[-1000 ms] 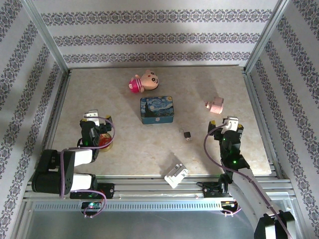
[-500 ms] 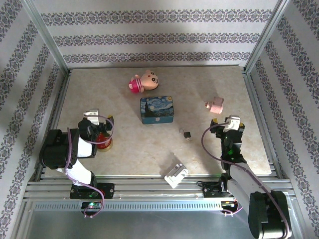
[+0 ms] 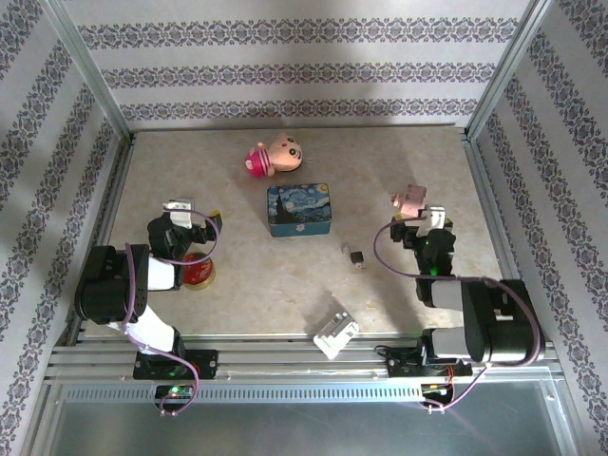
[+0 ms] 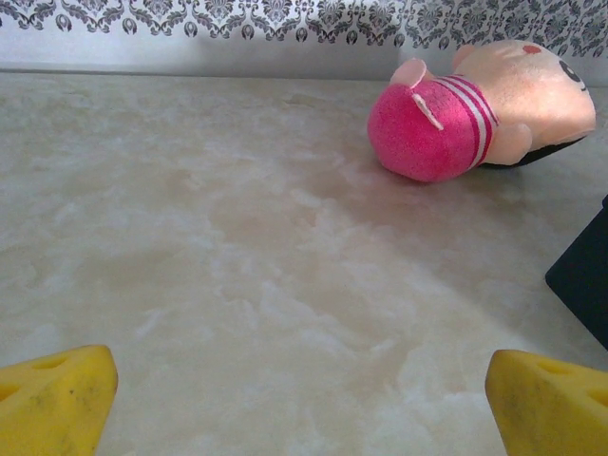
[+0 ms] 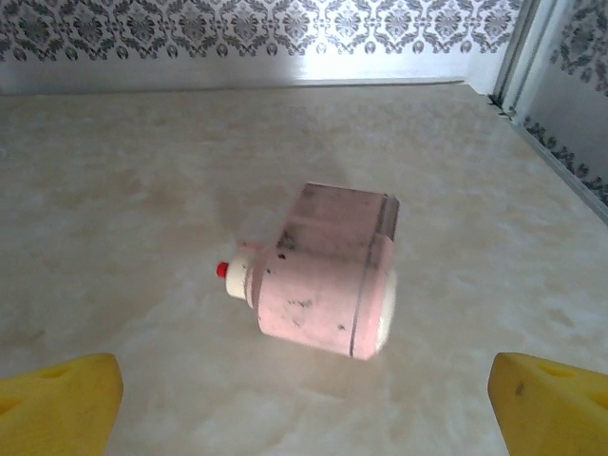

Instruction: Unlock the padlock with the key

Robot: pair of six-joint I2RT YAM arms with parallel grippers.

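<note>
Reading left gripper point(image 4: 302, 399) and right gripper point(image 5: 304, 399) as wide open, empty. Seeing padlock point(image 3: 357, 257) mid-table, near-right of tin point(image 3: 300, 209), key point(image 3: 345, 248) just left. Pink toy point(image 5: 318, 275) just beyond right fingers.

Padlock point(image 3: 357, 256) lies clear (blue tin point(image 3: 300, 209) nearby).

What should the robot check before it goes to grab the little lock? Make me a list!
1. Left claw open and empty: ok.
2. Right claw open and empty: ok.
3. Padlock lying free on the table, nothing covering it: ok.
4. Key found: cannot tell; a tiny sliver beside the padlock might be it.
5. A claw pointed at the padlock: not ok; the right claw faces the pink toy piece, the left claw faces the plush toy.
</note>
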